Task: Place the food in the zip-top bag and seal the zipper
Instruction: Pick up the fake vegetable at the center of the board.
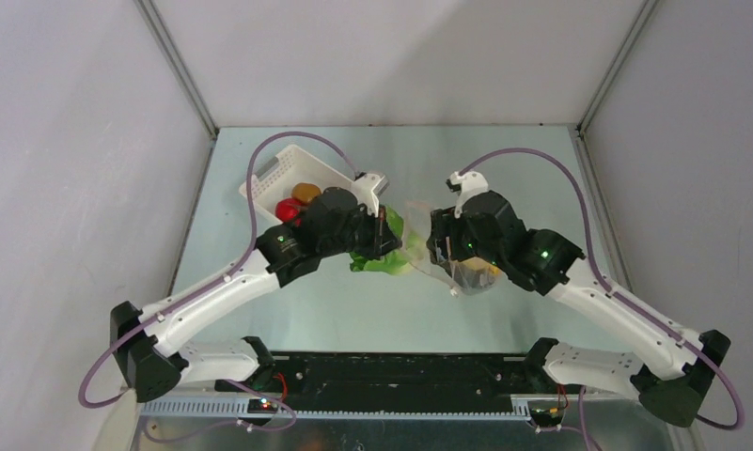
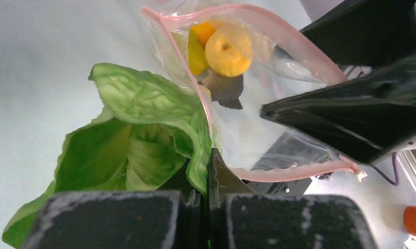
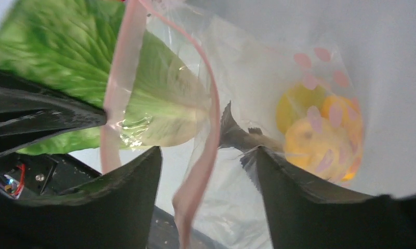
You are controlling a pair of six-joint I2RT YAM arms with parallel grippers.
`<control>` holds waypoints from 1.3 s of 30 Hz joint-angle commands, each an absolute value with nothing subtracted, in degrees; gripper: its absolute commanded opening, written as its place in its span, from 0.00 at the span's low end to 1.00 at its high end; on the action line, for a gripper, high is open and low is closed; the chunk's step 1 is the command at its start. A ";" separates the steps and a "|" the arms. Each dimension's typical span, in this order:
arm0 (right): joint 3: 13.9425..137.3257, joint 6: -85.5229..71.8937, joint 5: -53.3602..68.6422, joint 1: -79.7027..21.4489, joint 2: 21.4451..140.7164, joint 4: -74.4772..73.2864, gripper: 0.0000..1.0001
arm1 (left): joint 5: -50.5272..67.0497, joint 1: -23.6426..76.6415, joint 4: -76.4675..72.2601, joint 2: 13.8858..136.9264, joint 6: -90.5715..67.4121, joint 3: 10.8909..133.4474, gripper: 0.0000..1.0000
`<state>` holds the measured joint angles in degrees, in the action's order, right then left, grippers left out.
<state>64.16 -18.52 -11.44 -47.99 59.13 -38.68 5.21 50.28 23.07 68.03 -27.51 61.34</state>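
From above, the left gripper [image 1: 388, 235] and right gripper [image 1: 436, 242] face each other over the middle of the table [image 1: 353, 310], with the bag [image 1: 452, 268] between them. The lettuce [image 1: 377, 261] hangs under the left gripper, touching the bag's near side. A yellow fruit [image 1: 488, 272] shows inside the bag, under the right wrist. The basket [image 1: 278, 169] sits behind the left arm and holds a red piece [image 1: 287, 208] and an orange piece [image 1: 305, 192].

In the left wrist view, the left gripper [image 2: 208, 171] is pinched together on a fold of the lettuce [image 2: 138, 119]. The zipper [image 2: 294, 174] runs into the same pinch; whether it is caught too, I cannot tell. The bag's mouth gapes wide, and the yellow fruit [image 2: 229, 49] lies deep inside beside an orange piece. The lettuce spreads to the left of the pink rim.

In the right wrist view, the right gripper [image 3: 206, 155] stands apart, with one length of the zipper [image 3: 195, 176] hanging loose between its fingers [image 3: 122, 202]. Part of the lettuce [image 3: 65, 57] shows through the clear plastic. The yellow fruit [image 3: 314, 145] rests at the bag's far end, behind pink dots.
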 commanded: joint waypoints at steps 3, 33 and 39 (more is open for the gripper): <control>68.63 -20.34 -24.45 -50.08 62.10 -44.04 0.25 | 5.47 50.10 19.96 67.72 -24.24 67.49 0.00; 63.65 -21.35 -21.04 -32.82 50.75 -44.97 0.00 | 0.54 49.42 22.43 63.69 -25.18 64.32 0.00; 63.35 -21.36 -17.08 -38.14 50.32 -40.13 0.00 | -0.60 49.32 21.84 61.59 -24.88 66.18 0.00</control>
